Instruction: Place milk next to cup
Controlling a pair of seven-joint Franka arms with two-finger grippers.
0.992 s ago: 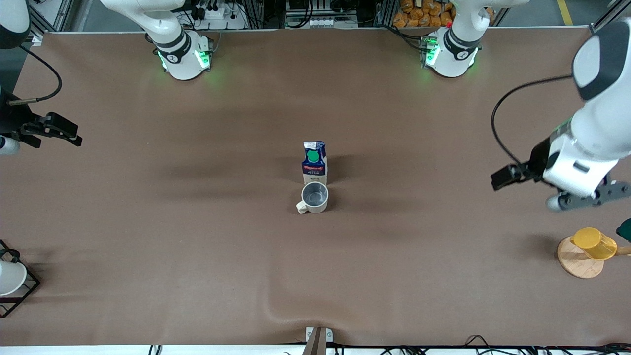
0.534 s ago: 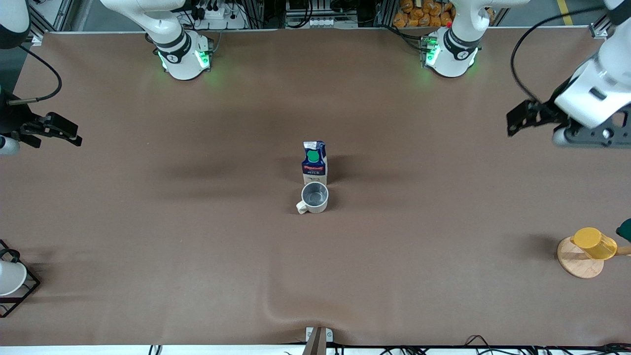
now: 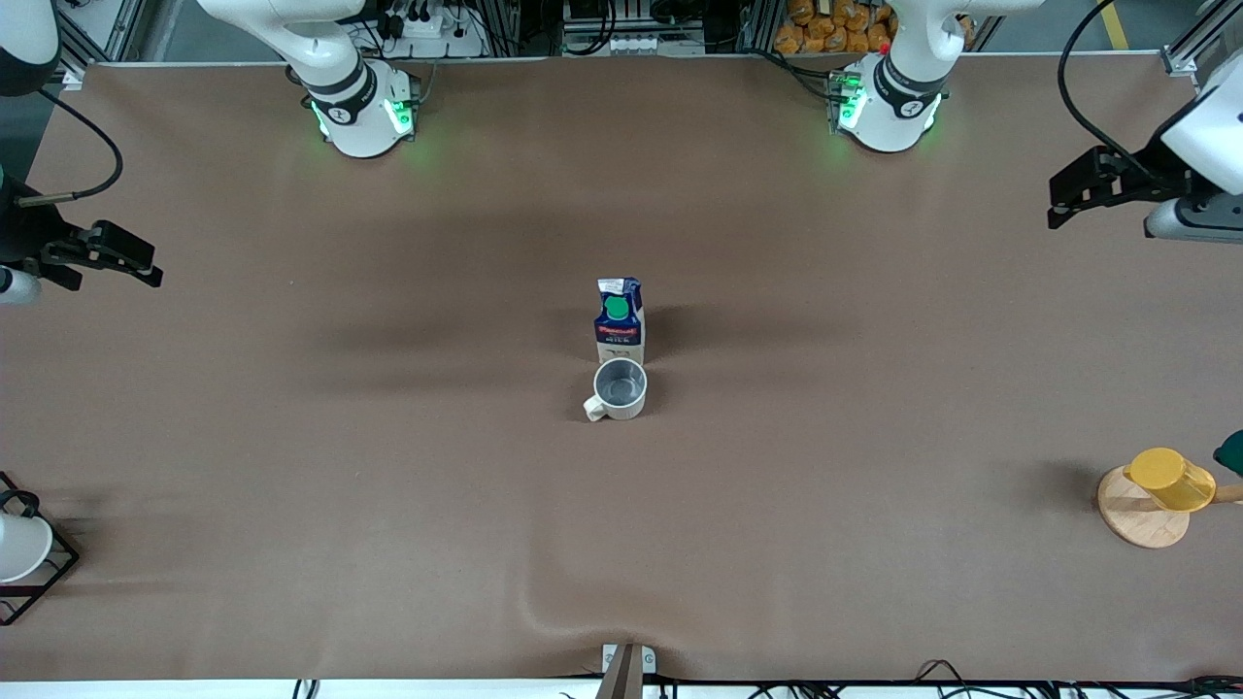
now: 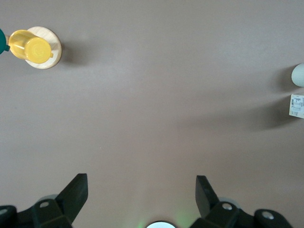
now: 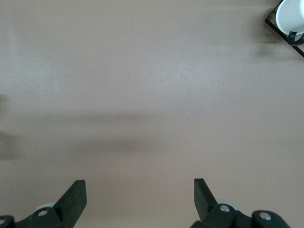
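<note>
The milk [image 3: 620, 320], a dark blue carton with a green cap, stands upright in the middle of the table. The beige cup [image 3: 619, 388] stands right beside it, nearer to the front camera, almost touching. Both show at the edge of the left wrist view, the milk [image 4: 297, 105] and the cup [image 4: 299, 75]. My left gripper [image 3: 1199, 221] is up in the air over the left arm's end of the table, open and empty [image 4: 142, 183]. My right gripper [image 3: 15, 283] waits over the right arm's end, open and empty [image 5: 140, 187].
A yellow cup [image 3: 1170, 479] on a wooden disc [image 3: 1138, 519] stands at the left arm's end, near the front edge, with a dark green thing [image 3: 1231, 451] beside it. A white cup in a black wire rack [image 3: 19, 549] stands at the right arm's end.
My left gripper has drawn back from above the bare table between the milk and the yellow cup toward the robots' side and out to the table's end. The milk, the cup and the right arm have not moved.
</note>
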